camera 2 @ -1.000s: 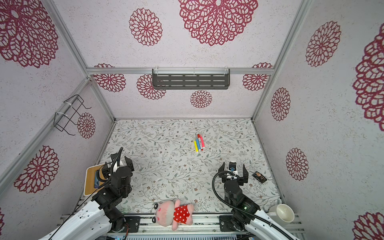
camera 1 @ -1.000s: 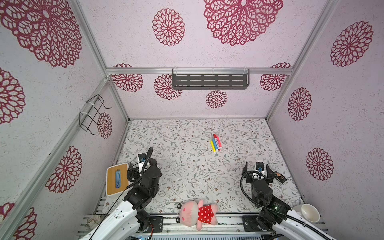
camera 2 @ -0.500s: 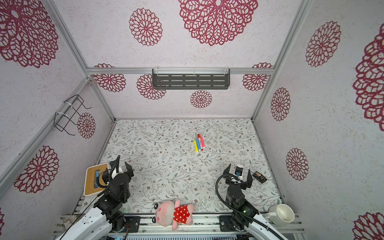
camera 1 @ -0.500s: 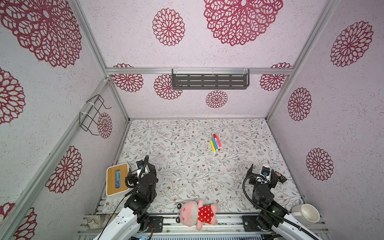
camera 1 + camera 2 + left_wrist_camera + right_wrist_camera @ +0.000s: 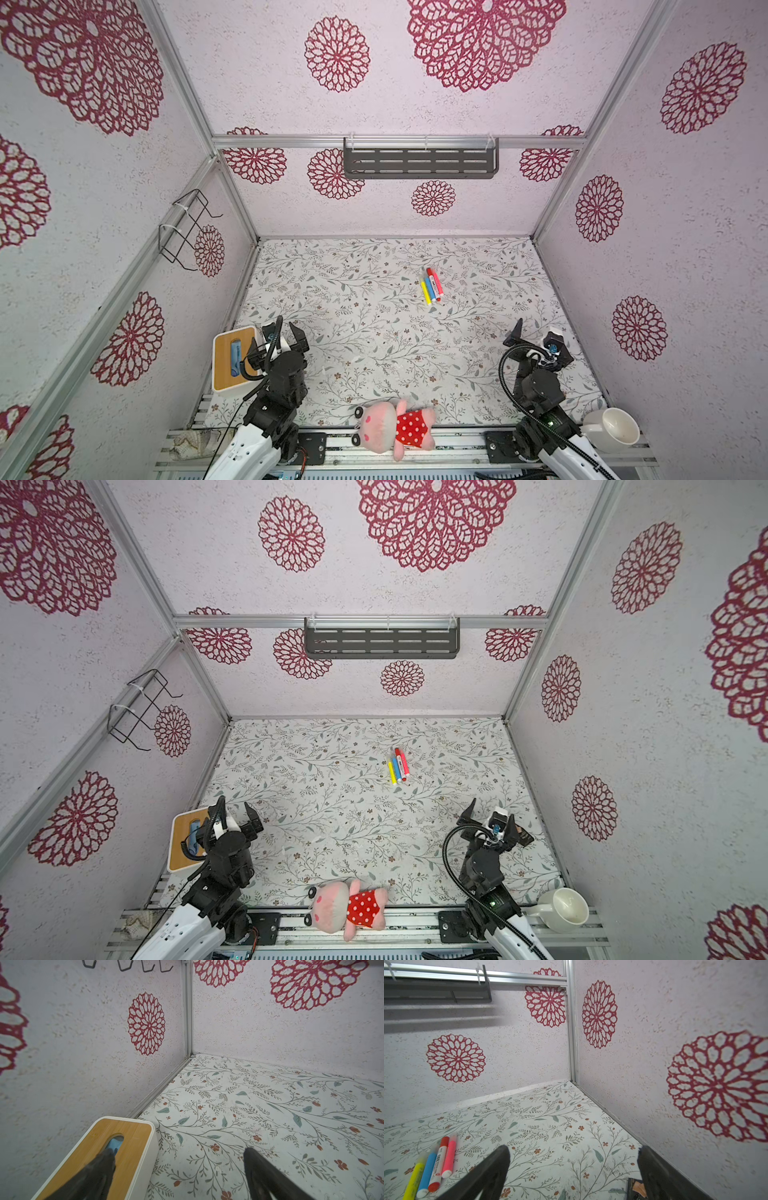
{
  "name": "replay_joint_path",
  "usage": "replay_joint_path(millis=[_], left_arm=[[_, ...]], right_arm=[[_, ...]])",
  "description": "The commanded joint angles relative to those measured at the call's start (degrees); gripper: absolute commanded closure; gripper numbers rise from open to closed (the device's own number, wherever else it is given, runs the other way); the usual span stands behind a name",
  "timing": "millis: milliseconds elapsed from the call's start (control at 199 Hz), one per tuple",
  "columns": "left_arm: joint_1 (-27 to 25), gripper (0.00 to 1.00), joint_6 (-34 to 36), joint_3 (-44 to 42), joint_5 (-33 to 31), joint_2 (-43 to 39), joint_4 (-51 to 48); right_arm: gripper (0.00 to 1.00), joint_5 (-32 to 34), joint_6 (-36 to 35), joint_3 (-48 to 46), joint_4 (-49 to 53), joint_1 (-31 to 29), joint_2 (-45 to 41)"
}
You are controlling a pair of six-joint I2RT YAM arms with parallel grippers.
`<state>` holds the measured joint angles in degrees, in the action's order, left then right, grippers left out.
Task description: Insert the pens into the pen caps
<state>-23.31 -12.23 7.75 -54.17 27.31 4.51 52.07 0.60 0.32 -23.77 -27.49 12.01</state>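
My left gripper [image 5: 282,332] hovers at the near left of the table [image 5: 374,332], jaws wide apart with nothing between them, one finger over the wooden-lidded box [image 5: 222,374]. My right gripper [image 5: 538,332] hangs at the near right, jaws likewise spread and empty. The pens [image 5: 431,285] lie side by side on the far half, right of the middle, well apart from both grippers: yellow, blue, white-barrelled, pink from left to right

Your floral table [image 5: 550,1126] holds four pens [image 5: 436,1163] ahead-left of the right gripper [image 5: 573,1153], a box [image 5: 133,1132] beside the left gripper [image 5: 178,1157].
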Motion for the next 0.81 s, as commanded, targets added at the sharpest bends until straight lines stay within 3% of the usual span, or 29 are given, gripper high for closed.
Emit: replay_joint_path(millis=[0, 292, 801], left_arm=[[2.15, 0.01, -0.27, 0.17, 2.55, 2.36, 4.08], [6.44, 0.01, 3.44, -4.82, 6.37, 3.22, 18.62], [17.29, 0.01, -0.89, -5.81, 15.81, 9.62, 27.13]], right_arm=[[0.01, -5.47, 1.44, -7.41, -6.29, 3.23, 1.77], [0.02, -14.73, 2.67, -8.24, -23.01, 11.27, 17.45], [0.05, -21.92, 1.41, -8.3, -57.0, 16.96, 48.82]])
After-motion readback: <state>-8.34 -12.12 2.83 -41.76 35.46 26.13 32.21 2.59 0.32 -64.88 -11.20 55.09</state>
